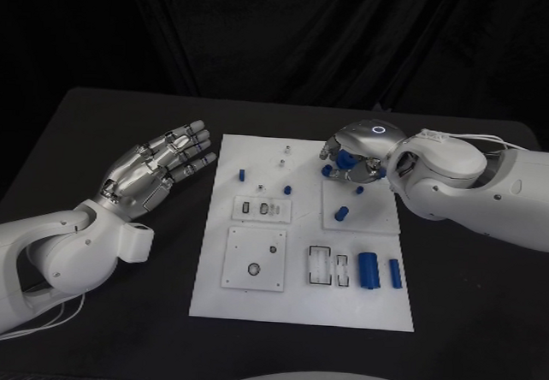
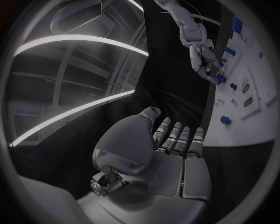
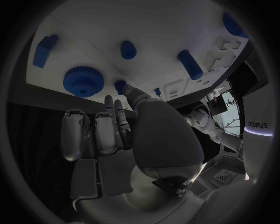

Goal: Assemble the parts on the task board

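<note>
From the head camera I see my left hand (image 1: 158, 167) lying palm up over the black table (image 1: 105, 121), fingers spread, holding nothing, just off the left edge of the white task board (image 1: 303, 234). My right hand (image 1: 354, 160) is down over the board's far corner, fingers curled round some blue parts; I cannot tell whether it grips one. Nearer me than that hand lie a blue peg (image 1: 343, 214) and two blue cylinders (image 1: 368, 270), side by side. Black drapes (image 1: 295, 45) close off the room behind the table.

Through the left wrist camera, my left hand's fingers (image 2: 175, 137) lie straight and apart, empty. Beyond the fingertips the board's edge (image 2: 245, 116) carries a blue peg (image 2: 226, 120).

Through the right wrist camera, my right hand's fingers (image 3: 114, 123) reach toward the board. A blue gear (image 3: 83, 81) sits just beyond the fingertips, with a small blue stud (image 3: 120, 85) beside it. Whether the fingertips touch either I cannot tell.
</note>
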### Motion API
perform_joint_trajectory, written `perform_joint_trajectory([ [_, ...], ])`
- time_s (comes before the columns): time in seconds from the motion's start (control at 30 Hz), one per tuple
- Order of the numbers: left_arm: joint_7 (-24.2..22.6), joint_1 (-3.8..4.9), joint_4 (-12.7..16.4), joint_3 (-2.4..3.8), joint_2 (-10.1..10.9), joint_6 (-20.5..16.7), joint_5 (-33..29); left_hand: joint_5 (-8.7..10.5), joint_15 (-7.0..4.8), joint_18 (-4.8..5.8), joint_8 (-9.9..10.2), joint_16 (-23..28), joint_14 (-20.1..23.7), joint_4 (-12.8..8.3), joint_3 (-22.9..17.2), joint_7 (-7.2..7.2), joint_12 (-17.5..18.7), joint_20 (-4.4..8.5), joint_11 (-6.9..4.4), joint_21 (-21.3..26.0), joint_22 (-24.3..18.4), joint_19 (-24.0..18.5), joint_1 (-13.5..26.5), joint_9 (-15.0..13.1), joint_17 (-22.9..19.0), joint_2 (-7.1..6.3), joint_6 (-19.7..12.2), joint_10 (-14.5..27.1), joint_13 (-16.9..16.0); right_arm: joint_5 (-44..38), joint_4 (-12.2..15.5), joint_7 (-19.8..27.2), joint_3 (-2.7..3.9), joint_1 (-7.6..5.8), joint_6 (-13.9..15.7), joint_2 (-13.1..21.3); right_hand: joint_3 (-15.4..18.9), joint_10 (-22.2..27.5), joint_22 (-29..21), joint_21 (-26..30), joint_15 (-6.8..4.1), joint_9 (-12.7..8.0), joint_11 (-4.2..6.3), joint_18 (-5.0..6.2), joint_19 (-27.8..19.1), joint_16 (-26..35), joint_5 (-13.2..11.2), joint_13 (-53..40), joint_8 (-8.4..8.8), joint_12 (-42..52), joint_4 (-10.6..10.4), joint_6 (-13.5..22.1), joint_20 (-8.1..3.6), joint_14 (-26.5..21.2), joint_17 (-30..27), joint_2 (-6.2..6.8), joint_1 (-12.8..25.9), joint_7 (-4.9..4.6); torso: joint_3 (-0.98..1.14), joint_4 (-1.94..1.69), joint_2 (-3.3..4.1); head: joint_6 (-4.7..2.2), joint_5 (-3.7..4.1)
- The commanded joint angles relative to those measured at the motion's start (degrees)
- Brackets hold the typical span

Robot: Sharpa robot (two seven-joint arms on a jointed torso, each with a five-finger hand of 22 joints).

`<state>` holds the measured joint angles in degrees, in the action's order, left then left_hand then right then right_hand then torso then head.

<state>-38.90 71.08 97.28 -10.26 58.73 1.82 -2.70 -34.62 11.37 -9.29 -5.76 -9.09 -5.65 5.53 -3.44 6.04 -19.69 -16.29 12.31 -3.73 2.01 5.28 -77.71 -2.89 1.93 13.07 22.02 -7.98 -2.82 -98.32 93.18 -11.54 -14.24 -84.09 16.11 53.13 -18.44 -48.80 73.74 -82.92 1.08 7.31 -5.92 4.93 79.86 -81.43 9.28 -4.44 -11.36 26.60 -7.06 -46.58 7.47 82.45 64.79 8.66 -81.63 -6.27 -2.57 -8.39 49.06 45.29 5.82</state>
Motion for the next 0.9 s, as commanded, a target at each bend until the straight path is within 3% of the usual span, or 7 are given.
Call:
perform_joint_trajectory([
  [0.03, -15.3, 0.12, -0.1, -0.05, -0.1, 1.2, -0.1, -0.26, 0.46, 0.50, -0.2, -0.3, -0.1, -0.1, -0.5, 0.31, -0.2, -0.22, 0.31, -0.3, 0.1, 0.1, 0.7, -0.1, 0.1, 0.06, 0.3, 0.2, 0.0, -0.5, -0.3, 0.3, 0.04, 0.30, 1.5, -0.3, -0.5, -0.8, 0.1, 0.2, -0.27, 0.1, 0.10, -1.08, 0.0, 0.4, -0.1, 0.0, 0.35, -0.5, -0.1, -0.3, -0.40, 0.0, -0.1, -0.34, 0.1, -0.14, -0.06, -0.02, 0.00, 0.12, 0.08],
  [0.27, -15.2, 0.11, -0.3, -0.13, -0.3, 1.3, -0.1, -0.26, 0.55, 0.55, -0.2, -0.4, -0.1, -0.2, -0.7, 0.38, -0.2, -0.24, 0.39, -0.3, 0.1, 0.1, 0.8, -0.1, 0.1, 0.05, 0.3, 0.3, 0.0, -0.5, -1.1, 0.6, 0.05, 0.85, 1.5, -1.2, -2.5, -4.3, 0.9, -0.1, -0.07, 0.7, 0.31, -1.26, 0.7, 0.4, 1.1, 0.3, 0.53, -1.7, -0.5, -2.0, -0.23, 0.7, 0.7, -0.95, -0.5, -0.72, -0.12, -0.03, -0.05, 0.34, 0.08],
  [0.5, -15.0, 0.11, -0.4, -0.15, -0.4, 1.5, -0.1, -0.26, 0.63, 0.60, -0.2, -0.5, -0.1, -0.3, -0.9, 0.45, -0.3, -0.27, 0.47, -0.3, 0.1, 0.2, 0.8, -0.1, 0.1, 0.05, 0.4, 0.4, 0.0, -0.5, -1.6, 0.7, 0.06, 1.19, 1.0, -1.6, -4.3, -7.8, 1.5, -0.2, -0.46, 2.0, 0.88, -1.36, 1.1, 0.5, 1.6, 0.5, -0.70, -3.2, -0.4, -6.1, -0.55, 1.1, 1.1, -1.35, -0.9, -1.12, -0.13, -0.03, -0.07, 0.46, 0.10],
  [0.6, -14.9, 0.11, -0.5, -0.15, -0.3, 1.5, -0.1, -0.26, 0.63, 0.60, -0.2, -0.5, -0.1, -0.3, -0.9, 0.45, -0.3, -0.27, 0.47, -0.3, 0.1, 0.2, 0.8, -0.1, 0.1, 0.05, 0.4, 0.4, 0.0, -0.5, -1.7, 0.7, 0.06, 1.26, 0.6, -1.8, -4.9, -9.8, 1.8, -0.3, -0.89, 3.0, 1.39, -1.42, 1.4, 0.5, 1.6, 0.4, -1.72, -3.9, -0.2, -8.6, -0.94, 1.3, 1.4, -1.70, -1.1, -1.23, -0.16, -0.05, -0.07, 0.52, 0.09],
  [0.9, -14.7, 0.11, -0.4, -0.20, -0.3, 1.8, -0.1, -0.25, 0.77, 0.70, -0.3, -0.6, -0.1, -0.4, -1.1, 0.57, -0.5, -0.31, 0.62, -0.4, 0.1, 0.2, 0.9, -0.1, 0.1, 0.01, 0.5, 0.4, 0.0, -0.5, -1.7, 1.0, 0.06, 1.36, 1.2, -1.8, -6.4, -13.5, 2.1, -0.3, -1.59, 4.6, 2.16, -1.47, 1.5, 0.8, 3.0, 0.3, -2.65, -5.5, 1.6, -11.4, -1.64, 1.5, 1.4, -2.69, -2.8, -1.05, -0.13, -0.08, -0.11, 0.29, 0.13],
])
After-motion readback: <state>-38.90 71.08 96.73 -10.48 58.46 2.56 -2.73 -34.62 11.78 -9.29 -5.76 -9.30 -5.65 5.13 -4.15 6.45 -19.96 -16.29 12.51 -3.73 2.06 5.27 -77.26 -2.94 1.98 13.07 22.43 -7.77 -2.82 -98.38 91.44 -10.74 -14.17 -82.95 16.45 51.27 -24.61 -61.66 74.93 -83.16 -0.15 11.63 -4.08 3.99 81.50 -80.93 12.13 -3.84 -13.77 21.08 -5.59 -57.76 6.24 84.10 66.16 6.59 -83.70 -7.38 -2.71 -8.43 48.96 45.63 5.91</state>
